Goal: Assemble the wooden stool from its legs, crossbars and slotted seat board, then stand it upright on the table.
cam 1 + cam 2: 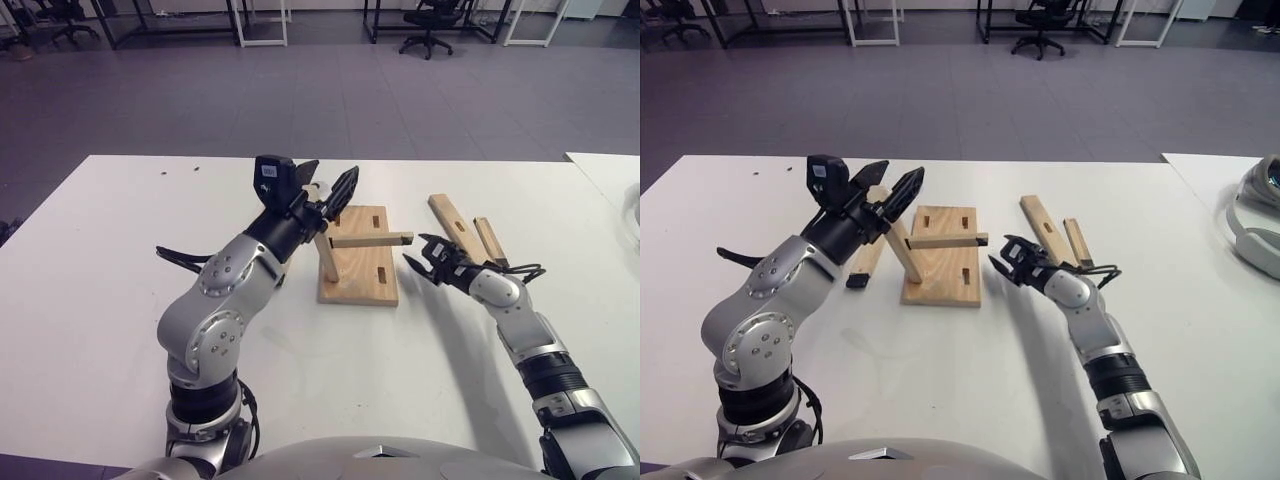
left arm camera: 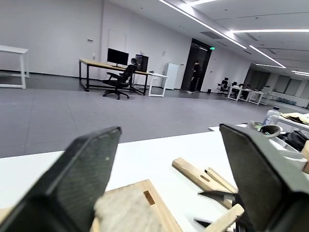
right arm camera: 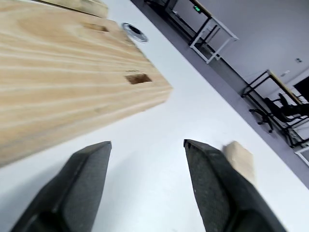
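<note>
Both sets of fingers gaped open: left fingers (image 1: 343,188) over the tilted leg (image 1: 326,255), right fingers (image 1: 434,245) beside the crossbar (image 1: 372,239).

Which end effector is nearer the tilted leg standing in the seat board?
Left. The left end effector is open astride the leg at its top; the right end effector, also open, sits just off the crossbar at its free end.
</note>
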You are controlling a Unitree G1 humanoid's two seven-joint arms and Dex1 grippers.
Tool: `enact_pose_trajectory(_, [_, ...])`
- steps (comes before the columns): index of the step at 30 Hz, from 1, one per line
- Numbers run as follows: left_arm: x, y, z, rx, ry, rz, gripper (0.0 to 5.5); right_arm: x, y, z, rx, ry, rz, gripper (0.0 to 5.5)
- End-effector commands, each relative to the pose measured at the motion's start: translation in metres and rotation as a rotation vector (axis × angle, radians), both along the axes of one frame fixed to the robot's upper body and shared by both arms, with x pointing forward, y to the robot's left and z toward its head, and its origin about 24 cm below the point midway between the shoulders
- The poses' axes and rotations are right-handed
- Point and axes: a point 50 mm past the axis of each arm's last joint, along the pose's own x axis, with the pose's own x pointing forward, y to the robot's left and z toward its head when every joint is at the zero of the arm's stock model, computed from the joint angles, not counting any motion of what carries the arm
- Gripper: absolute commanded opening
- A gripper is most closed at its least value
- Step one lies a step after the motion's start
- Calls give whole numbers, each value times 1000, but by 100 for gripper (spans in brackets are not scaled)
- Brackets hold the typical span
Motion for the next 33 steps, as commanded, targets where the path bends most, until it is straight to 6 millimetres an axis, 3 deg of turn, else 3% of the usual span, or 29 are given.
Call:
enact_pose_trajectory(1, [1,15,47,-122,-206,-22,437,11,-10,27,51,-88,-48,280])
enact_pose_trajectory(3, [9,33,69,-165,-300,57,453,13,-16,30,67,-109,-81,280])
enact_pose_trajectory(6, [32,58,57,-75,-261,216,453,17,-19,30,81,-122,-119,280])
enact_pose_trajectory(8, [51,66,21,139,-166,296,453,17,-22,30,94,-125,-145,280])
enact_pose_trajectory(10, [61,67,-33,394,-28,296,453,18,-24,28,98,-122,-165,280])
enact_pose_trajectory(12, [59,64,-76,456,107,240,453,18,-27,27,95,-117,-179,280])
enact_pose_trajectory(15, [56,58,-123,450,307,173,453,20,-26,21,82,-96,-181,280])
enact_pose_trajectory(17, [55,59,-142,470,392,176,453,21,-23,18,76,-86,-174,280])
enact_pose_trajectory(21, [48,57,-162,547,502,174,382,21,-19,14,75,-71,-161,280])
enact_pose_trajectory(28, [42,63,-174,665,522,196,272,21,-15,11,76,-61,-152,280])
enact_pose_trajectory(31, [37,67,-178,715,517,207,235,21,-16,11,75,-60,-153,280])
enact_pose_trajectory(33, [37,68,-173,688,495,233,246,20,-16,11,75,-59,-155,280])
